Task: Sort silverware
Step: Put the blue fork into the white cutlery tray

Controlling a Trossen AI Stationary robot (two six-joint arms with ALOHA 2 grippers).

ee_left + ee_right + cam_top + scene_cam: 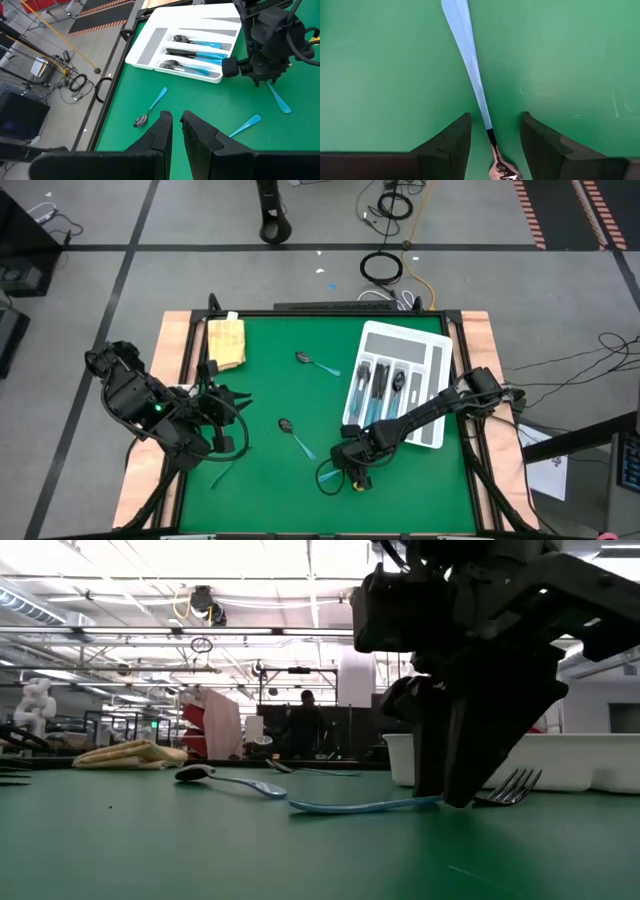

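Observation:
A fork (470, 65) with a light-blue handle lies flat on the green table, its tines (510, 785) pointing toward the white tray (440, 345). My right gripper (495, 122) is lowered over it, open. One finger stands on each side of the fork's neck, and green table shows between each finger and the fork. Two spoons (316, 363) (296, 435) lie on the table's middle. The tray's compartments hold several more pieces of silverware (200, 50). My left gripper (177, 120) hovers at the table's left, its fingers a narrow gap apart with nothing between them.
A folded tan cloth lies at the far left corner. Another light-blue handle (222, 473) lies near the front, beside my left arm. The tray fills the far right. One of the spoons lies on the green table between the two arms.

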